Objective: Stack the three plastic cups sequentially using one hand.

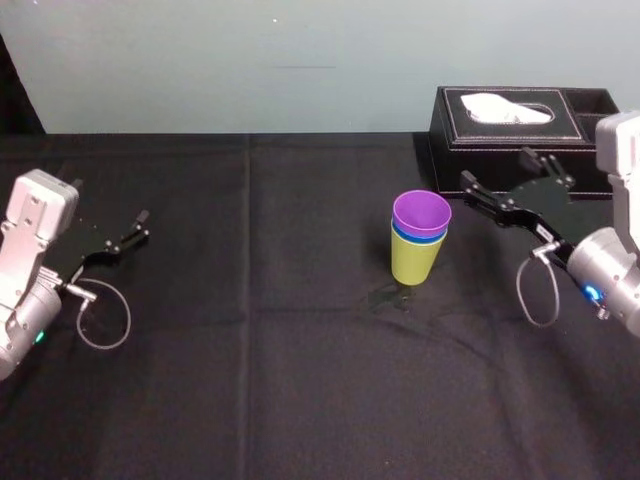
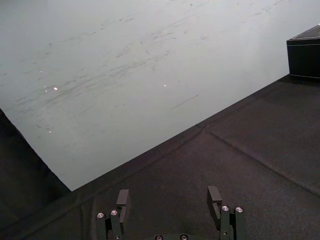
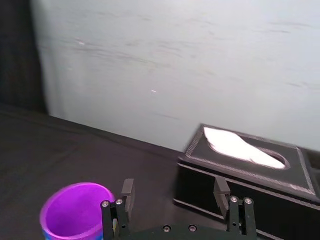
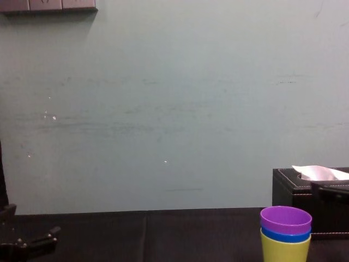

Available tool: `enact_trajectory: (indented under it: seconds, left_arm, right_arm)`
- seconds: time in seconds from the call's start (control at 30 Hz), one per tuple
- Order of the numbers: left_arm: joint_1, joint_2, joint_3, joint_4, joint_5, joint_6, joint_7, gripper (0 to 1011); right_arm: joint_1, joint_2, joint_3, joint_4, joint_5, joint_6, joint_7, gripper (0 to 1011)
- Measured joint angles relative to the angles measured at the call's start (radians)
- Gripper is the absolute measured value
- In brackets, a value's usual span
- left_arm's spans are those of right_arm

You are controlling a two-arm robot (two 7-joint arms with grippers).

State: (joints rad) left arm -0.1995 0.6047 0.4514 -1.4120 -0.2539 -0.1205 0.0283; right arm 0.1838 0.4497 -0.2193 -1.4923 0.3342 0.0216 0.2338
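The three plastic cups stand nested in one upright stack near the middle of the black table. The yellow-green cup [image 1: 413, 262] is at the bottom, the blue cup [image 1: 420, 238] shows as a thin band, and the purple cup [image 1: 421, 213] sits on top. The chest view shows the same order: purple [image 4: 286, 219], blue [image 4: 286, 237], yellow-green [image 4: 283, 250]. My right gripper [image 1: 495, 168] hovers open just right of the stack, touching nothing. Its wrist view has the purple cup [image 3: 75, 210] beside the spread fingers [image 3: 128, 192]. My left gripper [image 1: 108, 200] rests open at the far left.
A black tissue box [image 1: 520, 125] with a white tissue stands at the back right, behind my right gripper, and also appears as the tissue box [image 3: 240, 185] in the right wrist view. Black cloth [image 1: 250, 350] covers the table. A pale wall runs along the far edge.
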Motion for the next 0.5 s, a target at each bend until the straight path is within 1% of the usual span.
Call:
enact_trajectory:
  seconds: [0.03, 0.1, 0.2, 0.33, 0.5]
  left_arm:
    - [0.000, 0.000, 0.000, 0.000, 0.000, 0.000, 0.000, 1011]
    - [0.000, 0.000, 0.000, 0.000, 0.000, 0.000, 0.000, 1011]
    - [0.000, 0.000, 0.000, 0.000, 0.000, 0.000, 0.000, 1011]
    - [0.000, 0.000, 0.000, 0.000, 0.000, 0.000, 0.000, 1011]
    - [0.000, 0.000, 0.000, 0.000, 0.000, 0.000, 0.000, 1011]
  right_arm:
    - [-0.011, -0.006, 0.011, 0.001, -0.005, 0.005, -0.018, 1003]
    - [-0.021, -0.012, 0.021, 0.002, -0.009, 0.015, -0.031, 1003]
    - [-0.038, -0.021, 0.038, 0.009, -0.013, 0.049, -0.050, 1003]
    - [-0.051, -0.031, 0.048, 0.017, -0.020, 0.076, -0.058, 1003]
    - [-0.058, -0.042, 0.056, 0.028, -0.027, 0.095, -0.057, 1003]
